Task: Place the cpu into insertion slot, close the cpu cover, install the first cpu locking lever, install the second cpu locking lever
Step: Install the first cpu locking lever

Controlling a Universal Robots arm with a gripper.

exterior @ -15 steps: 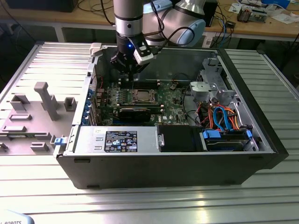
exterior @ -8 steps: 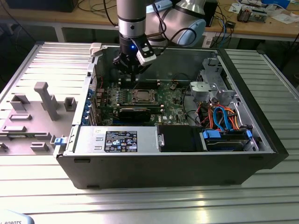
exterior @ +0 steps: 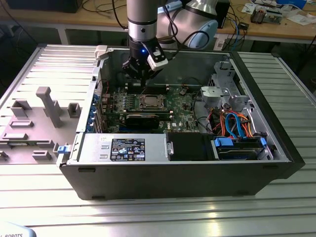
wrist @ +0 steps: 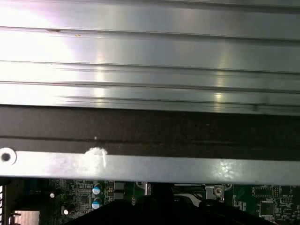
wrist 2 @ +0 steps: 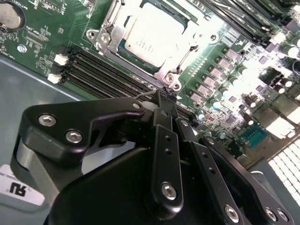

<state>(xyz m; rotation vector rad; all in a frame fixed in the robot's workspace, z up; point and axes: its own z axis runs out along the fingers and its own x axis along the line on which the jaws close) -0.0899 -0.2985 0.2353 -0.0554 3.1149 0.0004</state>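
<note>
1. Here, in the exterior view, the gripper [exterior: 139, 79] hangs inside the open computer case [exterior: 256, 170], in the upper middle of the frame. The cpu [exterior: 148, 101] lies in the insertion slot [exterior: 139, 105] on the green board [exterior: 185, 116], just below the gripper.
2. In the second wrist view, the gripper [wrist 2: 165, 95] fingers are pressed together and hold nothing. The cpu [wrist 2: 151, 36] sits at the top, with the cpu cover [wrist 2: 105, 40] down around it.
3. In the first wrist view, the case wall [wrist: 150, 166] crosses the frame, with ribbed table [wrist: 150, 51] above.

Lab: slotted alu bench [exterior: 163, 212], cluttered desks [exterior: 276, 24]
</note>
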